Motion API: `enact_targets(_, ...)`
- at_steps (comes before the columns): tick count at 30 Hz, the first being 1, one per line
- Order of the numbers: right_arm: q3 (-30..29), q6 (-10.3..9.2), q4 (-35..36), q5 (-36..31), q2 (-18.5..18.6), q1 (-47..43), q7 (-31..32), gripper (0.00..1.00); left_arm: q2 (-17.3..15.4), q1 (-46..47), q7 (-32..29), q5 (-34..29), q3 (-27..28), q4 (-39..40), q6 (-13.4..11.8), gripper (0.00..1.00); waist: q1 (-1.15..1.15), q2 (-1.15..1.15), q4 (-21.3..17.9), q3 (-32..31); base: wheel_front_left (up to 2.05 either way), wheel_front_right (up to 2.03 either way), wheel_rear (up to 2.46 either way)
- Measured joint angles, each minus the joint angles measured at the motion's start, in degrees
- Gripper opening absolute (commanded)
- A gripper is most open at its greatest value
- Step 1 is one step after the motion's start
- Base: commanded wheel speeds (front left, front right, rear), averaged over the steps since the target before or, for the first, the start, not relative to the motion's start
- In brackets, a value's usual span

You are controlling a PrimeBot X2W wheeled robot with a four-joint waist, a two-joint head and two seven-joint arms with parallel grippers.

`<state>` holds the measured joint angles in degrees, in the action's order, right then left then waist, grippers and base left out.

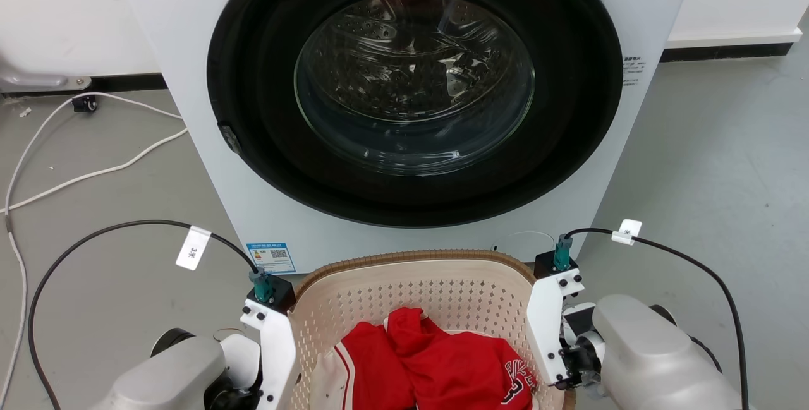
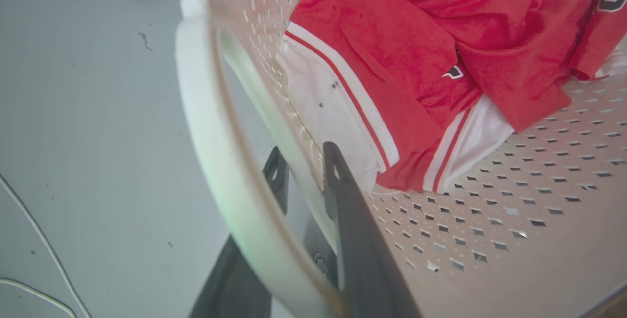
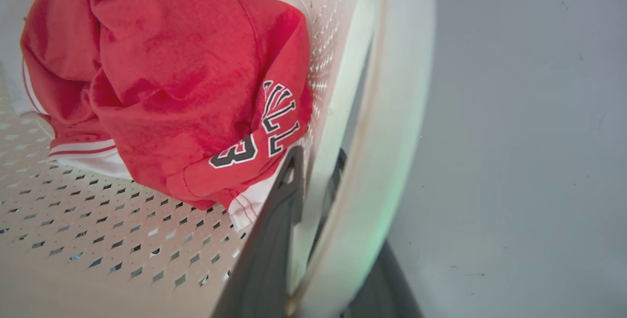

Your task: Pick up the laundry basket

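Note:
The laundry basket [image 1: 411, 257], cream with perforated walls and a brown woven-look rim, sits low between my two arms, in front of the washer. Red and white clothes [image 1: 436, 359] lie in it. In the left wrist view my left gripper [image 2: 303, 161] is shut on the basket's left wall, one dark finger inside and one outside, just under the white handle [image 2: 205, 127]. In the right wrist view my right gripper [image 3: 316, 159] clamps the right wall the same way, beside the white handle [image 3: 392, 112]. The white wrist brackets [image 1: 275, 347] flank the basket.
A white front-loading washing machine [image 1: 189, 18] with its round dark door [image 1: 414, 81] closed stands right behind the basket. White cables [image 1: 95, 173] trail over the grey floor at the left. Bare grey floor [image 1: 714, 163] lies to the right.

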<state>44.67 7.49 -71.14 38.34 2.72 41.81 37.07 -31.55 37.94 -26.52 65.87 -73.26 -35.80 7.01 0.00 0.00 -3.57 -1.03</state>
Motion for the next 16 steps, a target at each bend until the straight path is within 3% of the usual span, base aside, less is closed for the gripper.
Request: enact_targets(16,1.02,0.00,-0.56,1.35,0.01,0.53,-0.16,0.00,-0.02,0.15,0.13,0.00,-0.01,0.00,0.02,0.00,0.00,0.00,-0.07,0.12,0.00,0.00,0.00)
